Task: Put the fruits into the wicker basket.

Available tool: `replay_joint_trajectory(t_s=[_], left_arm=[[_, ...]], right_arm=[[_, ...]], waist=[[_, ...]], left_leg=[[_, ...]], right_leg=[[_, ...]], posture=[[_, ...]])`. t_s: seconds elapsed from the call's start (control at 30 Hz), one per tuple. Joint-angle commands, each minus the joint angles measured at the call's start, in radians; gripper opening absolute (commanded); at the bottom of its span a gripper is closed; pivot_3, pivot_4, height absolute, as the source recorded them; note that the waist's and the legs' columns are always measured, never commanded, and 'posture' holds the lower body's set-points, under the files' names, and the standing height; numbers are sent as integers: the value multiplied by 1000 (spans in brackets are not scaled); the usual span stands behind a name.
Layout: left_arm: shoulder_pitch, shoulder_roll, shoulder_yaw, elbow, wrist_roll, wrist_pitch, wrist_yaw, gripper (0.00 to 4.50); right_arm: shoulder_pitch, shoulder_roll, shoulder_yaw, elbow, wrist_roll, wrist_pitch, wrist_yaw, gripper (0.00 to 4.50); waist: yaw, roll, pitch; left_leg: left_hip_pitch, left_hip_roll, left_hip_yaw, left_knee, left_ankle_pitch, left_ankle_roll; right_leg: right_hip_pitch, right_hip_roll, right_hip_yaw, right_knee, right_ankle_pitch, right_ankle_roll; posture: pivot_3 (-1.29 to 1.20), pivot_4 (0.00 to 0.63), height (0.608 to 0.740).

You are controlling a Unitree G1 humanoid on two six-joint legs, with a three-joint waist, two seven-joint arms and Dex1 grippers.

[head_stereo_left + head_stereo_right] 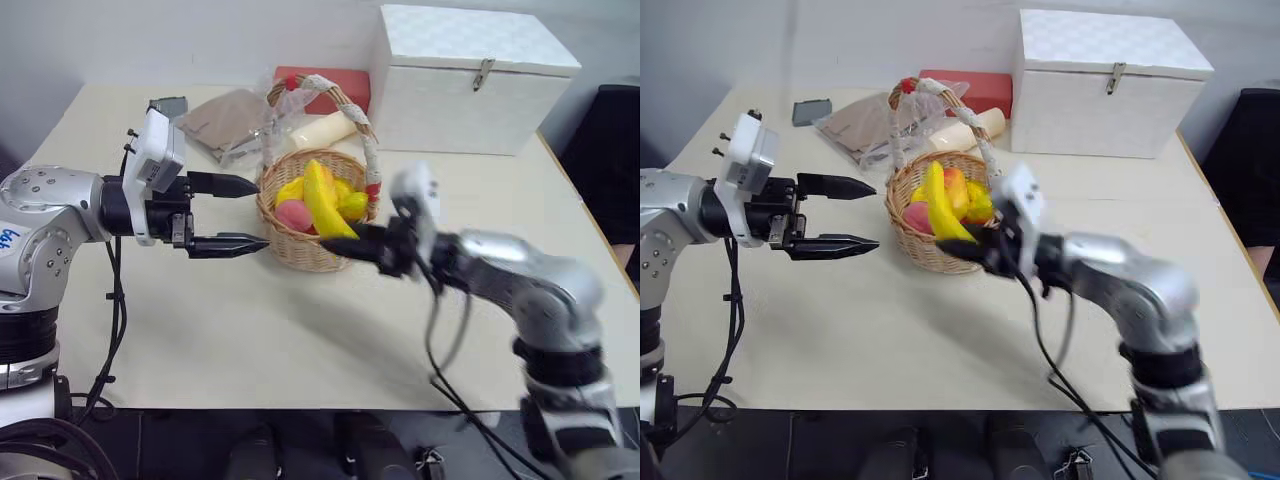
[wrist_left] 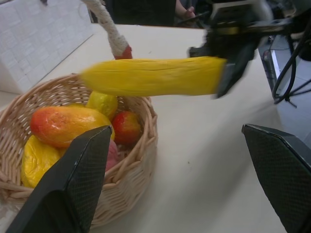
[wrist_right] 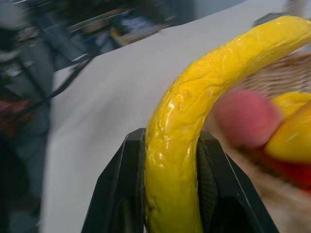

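Note:
The wicker basket [image 1: 300, 255] stands mid-table under its tall cloth-wrapped handle [image 1: 345, 100]. Inside lie a mango [image 2: 65, 124], a pink-red peach [image 1: 292, 214] and other yellow fruits. My right gripper [image 1: 365, 245] is shut on one end of the curved yellow banana [image 1: 322, 200], which reaches over the basket's near right rim and above the fruit. In the right wrist view the banana [image 3: 184, 136] sits clamped between the black fingers [image 3: 121, 184]. My left gripper [image 1: 258, 214] hovers open just left of the basket, pointing at it, with nothing between its fingers [image 2: 73, 184].
A white lidded box [image 1: 465, 80] stands at the back right. Behind the basket are a red box [image 1: 325, 88], a cream roll [image 1: 322, 130] and a plastic bag [image 1: 225, 120]. A small grey object [image 1: 168, 106] lies at the back left.

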Motion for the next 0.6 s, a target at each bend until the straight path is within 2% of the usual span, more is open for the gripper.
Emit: replay_joint_trajectory(t_s=[0.03, 0.2, 0.43, 0.6], left_arm=[[15, 20, 50, -50, -26, 6, 22, 4500], [58, 41, 92, -80, -42, 18, 42, 4500], [63, 24, 90, -92, -54, 16, 68, 4500], [30, 8, 56, -61, -40, -10, 57, 4500]], right_arm=[[-88, 66, 24, 114, -86, -33, -59, 863], [-161, 133, 9, 205, -144, -74, -66, 863], [-143, 157, -23, 106, -91, -32, -24, 3248], [-36, 71, -112, -85, 29, 74, 3, 3248]], waist=[[2, 0, 0], [-3, 0, 0], [-3, 0, 0], [1, 0, 0]], left_leg=[[-5, 0, 0, 0, 1, -1], [-18, 0, 0, 3, 1, -1], [-17, 0, -1, 5, 3, -1], [-17, 0, -3, 5, 4, 0]], right_leg=[[-6, 0, 0, 3, 0, 0], [-18, -3, -5, 8, 0, 0], [-18, -2, -5, 10, 0, 0], [-17, -2, -7, 11, 0, -1]], posture=[[0, 150, 740], [0, 150, 740], [0, 150, 740], [0, 150, 740]])
